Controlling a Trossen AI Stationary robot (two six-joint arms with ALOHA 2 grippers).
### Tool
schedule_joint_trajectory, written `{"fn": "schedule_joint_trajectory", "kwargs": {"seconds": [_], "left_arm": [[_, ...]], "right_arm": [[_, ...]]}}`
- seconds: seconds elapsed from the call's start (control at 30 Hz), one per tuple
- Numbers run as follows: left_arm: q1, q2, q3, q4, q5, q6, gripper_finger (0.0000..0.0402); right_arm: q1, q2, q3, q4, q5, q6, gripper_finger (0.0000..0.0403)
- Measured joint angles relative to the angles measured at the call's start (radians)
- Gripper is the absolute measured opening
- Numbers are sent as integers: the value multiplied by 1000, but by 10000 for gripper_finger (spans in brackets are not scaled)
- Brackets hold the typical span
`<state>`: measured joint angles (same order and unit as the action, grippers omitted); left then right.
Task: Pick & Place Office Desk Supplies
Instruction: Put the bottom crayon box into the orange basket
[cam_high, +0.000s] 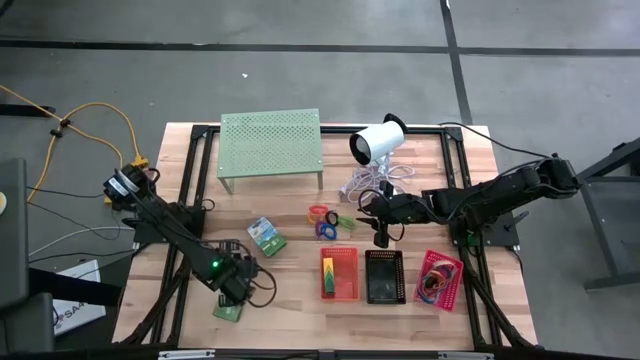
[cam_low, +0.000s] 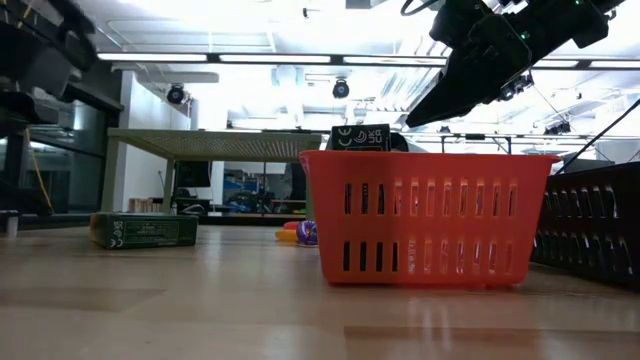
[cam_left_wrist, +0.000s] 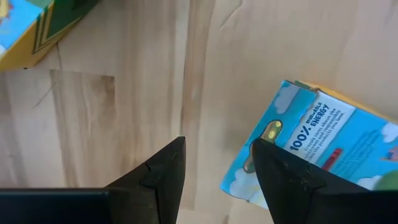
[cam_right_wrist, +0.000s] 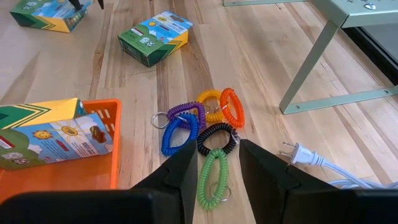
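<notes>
We note coiled plastic loops in purple, blue, orange, yellow, black and green, clustered on the wood-grain table. The right gripper hovers above them, fingers apart, empty. The left gripper stands released beside a flat cardboard pack. The slotted red basket holds one pack; the pink basket holds loops.

The wooden table carries three baskets, two green packs, and coiled loops. A green perforated stand and white cylinder device sit behind.
</notes>
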<state>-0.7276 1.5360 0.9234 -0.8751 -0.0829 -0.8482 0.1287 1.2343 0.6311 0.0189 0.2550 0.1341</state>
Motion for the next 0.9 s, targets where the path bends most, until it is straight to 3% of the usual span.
{"fn": "schedule_joint_trajectory", "kwargs": {"seconds": [0.9], "left_arm": [[17,-1,-39,56,26,18,177]], "right_arm": [[0,0,0,0,0,0,107]]}}
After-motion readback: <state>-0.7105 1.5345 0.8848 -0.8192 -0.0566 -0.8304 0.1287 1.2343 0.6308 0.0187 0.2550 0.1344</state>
